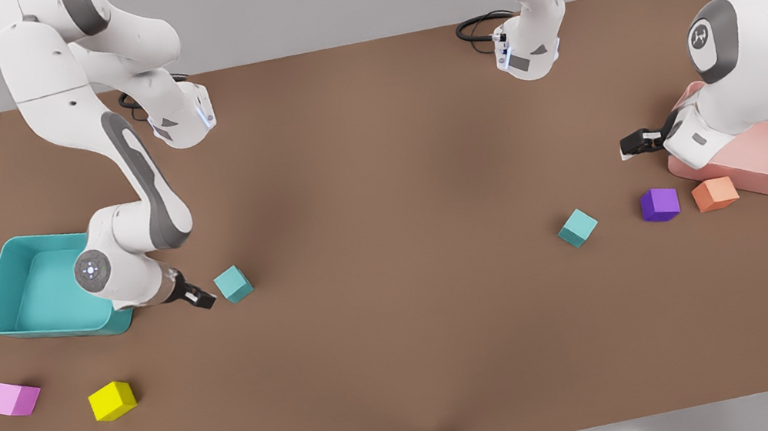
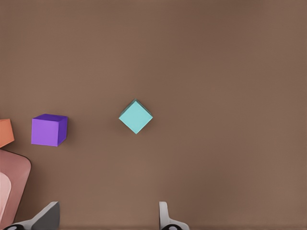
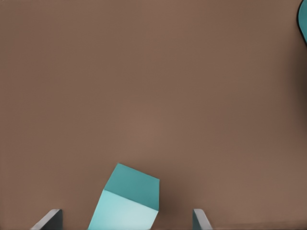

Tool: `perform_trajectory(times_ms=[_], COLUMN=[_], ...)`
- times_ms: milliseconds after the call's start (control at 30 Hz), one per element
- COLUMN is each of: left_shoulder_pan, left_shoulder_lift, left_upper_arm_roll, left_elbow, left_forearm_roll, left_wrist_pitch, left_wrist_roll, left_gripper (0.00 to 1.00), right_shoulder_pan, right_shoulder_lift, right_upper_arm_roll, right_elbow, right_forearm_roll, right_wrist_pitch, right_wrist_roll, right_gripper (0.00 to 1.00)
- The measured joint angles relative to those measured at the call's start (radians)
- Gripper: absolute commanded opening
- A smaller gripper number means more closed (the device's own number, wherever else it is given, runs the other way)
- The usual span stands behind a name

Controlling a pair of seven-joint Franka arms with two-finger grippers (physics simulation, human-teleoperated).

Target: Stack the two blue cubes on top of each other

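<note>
Two blue cubes point(image 1: 233, 283) point(image 1: 577, 227) lie apart; left tool point(image 1: 641, 142) and right tool point(image 1: 199, 297) gape empty.

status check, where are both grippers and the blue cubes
Right gripper open, low beside the near blue cube. Left gripper open, over the table, short of the far blue cube. Cubes apart, unstacked. Purple cube sits beside the far one.

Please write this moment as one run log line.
right gripper: open, beside teal cube | left gripper: open, above table | other teal cube: unstacked
</note>
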Motion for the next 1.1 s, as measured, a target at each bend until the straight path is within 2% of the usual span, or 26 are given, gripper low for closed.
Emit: perform_trajectory(times_ms=[433, 1100], left_shoulder_pan=[0.006, 0.003], left_shoulder_lift=[0.009, 0.031], left_upper_arm_roll=[0.000, 0.000], left_elbow=[-0.001, -0.010], left_forearm_roll=[0.000, 0.000], left_wrist_pitch=[0.006, 0.013], left_wrist_roll=[0.004, 0.006], left_gripper=[1.00, 1.00], right_shoulder_pan=[0.059, 0.092], right_shoulder_lift=[0.003, 0.075], right_upper_arm_roll=[0.004, 0.002], right_elbow=[-0.099, -0.116], right_forearm_roll=[0.046, 0.046], right_wrist_pitch=[0.186, 0.238], right_wrist_roll=[0.182, 0.309], right_gripper=[1.00, 1.00])
